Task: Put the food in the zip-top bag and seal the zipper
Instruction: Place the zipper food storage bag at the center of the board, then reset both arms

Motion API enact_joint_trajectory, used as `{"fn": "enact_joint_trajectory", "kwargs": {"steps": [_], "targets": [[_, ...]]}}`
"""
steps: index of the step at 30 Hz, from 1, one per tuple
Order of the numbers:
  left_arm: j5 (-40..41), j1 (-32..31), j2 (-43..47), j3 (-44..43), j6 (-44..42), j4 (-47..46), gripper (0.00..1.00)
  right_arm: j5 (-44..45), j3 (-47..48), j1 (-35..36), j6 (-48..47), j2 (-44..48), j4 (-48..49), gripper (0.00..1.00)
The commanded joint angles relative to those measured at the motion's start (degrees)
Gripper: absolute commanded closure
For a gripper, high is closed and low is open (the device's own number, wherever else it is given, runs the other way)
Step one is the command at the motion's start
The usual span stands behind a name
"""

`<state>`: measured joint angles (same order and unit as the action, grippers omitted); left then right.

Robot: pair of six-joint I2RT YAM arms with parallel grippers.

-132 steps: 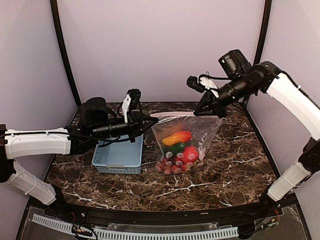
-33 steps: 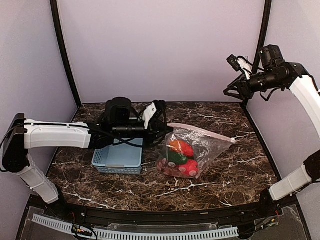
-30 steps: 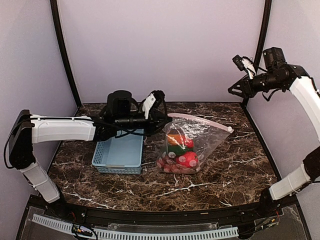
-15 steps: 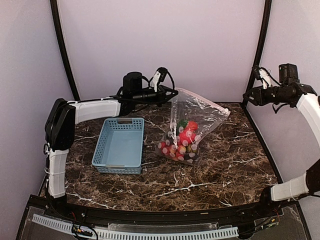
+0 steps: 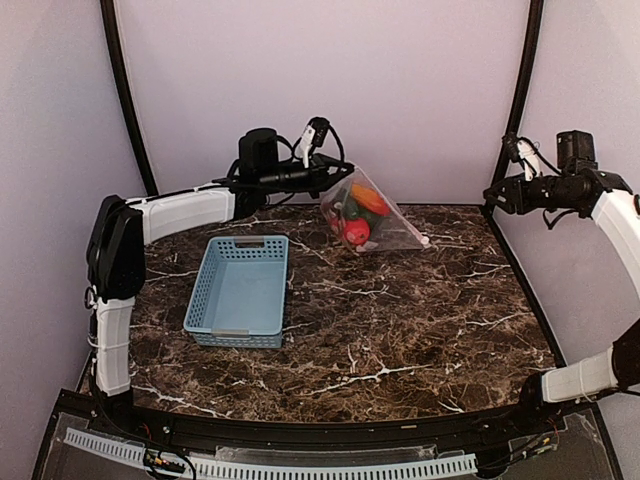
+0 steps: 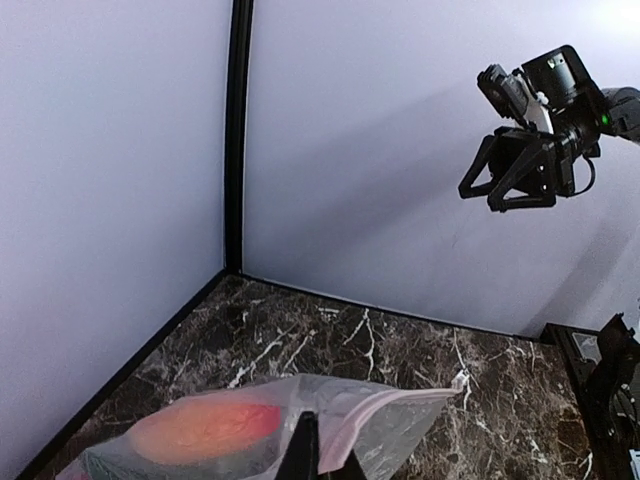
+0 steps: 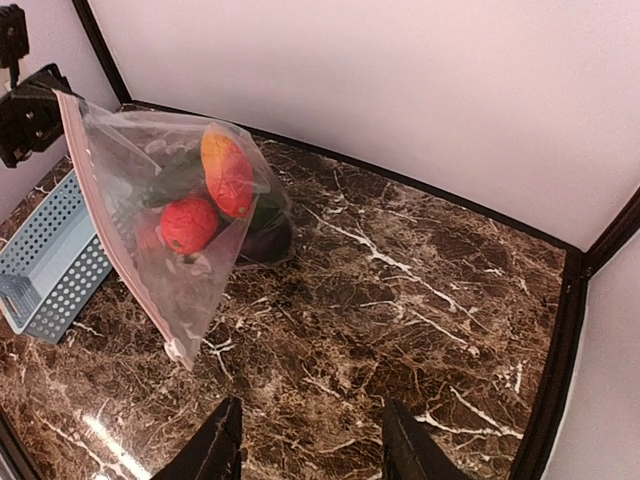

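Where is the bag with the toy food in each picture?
Top view: the bag is in the upper middle, held by the left gripper.
Left wrist view: the bag lies along the bottom edge.
Right wrist view: the bag is at the upper left.
Shared landmark: the dark marble table shows in all three.

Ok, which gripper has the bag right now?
The left gripper: it is shut on an upper corner of the bag, which hangs from it. The right gripper is open and empty, off to the right, touching nothing.
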<state>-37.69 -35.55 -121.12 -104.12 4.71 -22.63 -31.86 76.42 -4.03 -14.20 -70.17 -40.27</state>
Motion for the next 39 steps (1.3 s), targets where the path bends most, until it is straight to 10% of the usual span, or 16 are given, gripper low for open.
{"fn": "enact_joint_trajectory", "kwargs": {"steps": [1,10,19,25,32,36,39], "targets": [[-2.2,0.1,7.1,13.1,1.4,-5.7,0.99,-5.3,-2.4,-0.1,-1.5,1.8,0.8,0.54],[1.0,-2.5,20.5,40.6,-1.3,-11.7,0.99,-14.6,-6.3,0.0,-5.1,9.4,0.5,0.52],[4.7,-6.7,28.3,47.3,-10.9,1.7,0.97,-18.5,-9.3,0.0,-4.8,11.3,2.1,0.51],[15.2,-7.4,36.9,47.0,-17.9,20.3,0.07,-19.1,-12.3,0.0,-3.2,11.9,4.9,0.47],[25.0,-7.4,47.9,49.6,-15.7,28.7,0.01,-15.5,-12.6,0.0,0.0,12.5,8.2,0.43],[43.5,-6.2,51.4,46.8,-9.4,31.1,0.01,-3.5,-12.2,0.0,6.8,13.2,13.3,0.02],[49.7,-3.2,52.0,42.7,-5.3,34.6,0.01,0.4,-12.6,0.0,9.4,13.6,17.3,0.01]]}}
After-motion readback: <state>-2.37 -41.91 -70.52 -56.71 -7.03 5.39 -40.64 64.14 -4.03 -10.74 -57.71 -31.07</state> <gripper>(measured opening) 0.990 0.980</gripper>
